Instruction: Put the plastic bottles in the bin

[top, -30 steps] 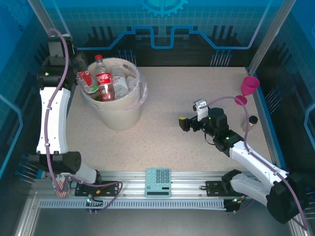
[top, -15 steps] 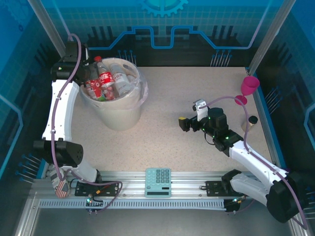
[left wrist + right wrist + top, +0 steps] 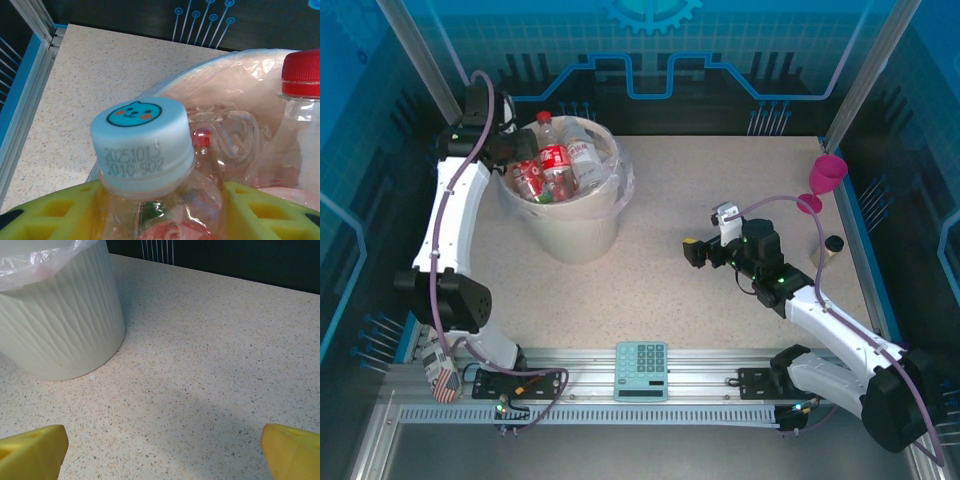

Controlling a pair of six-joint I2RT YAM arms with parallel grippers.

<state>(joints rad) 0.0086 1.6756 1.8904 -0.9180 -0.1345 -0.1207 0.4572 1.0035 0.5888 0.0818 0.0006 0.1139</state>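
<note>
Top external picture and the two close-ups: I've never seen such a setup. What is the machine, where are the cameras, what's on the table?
Two robot arms, left and right, are bolted at the near table edge. The overhead picture looks down from behind them; each close-up comes from a wrist camera. The left fingers are shut on a clear bottle with a pale blue cap, at the cream bin, which holds other bottles. The right fingers are open, empty, low over the table. A pink goblet stands far right; a calculator lies on the front rail.
</note>
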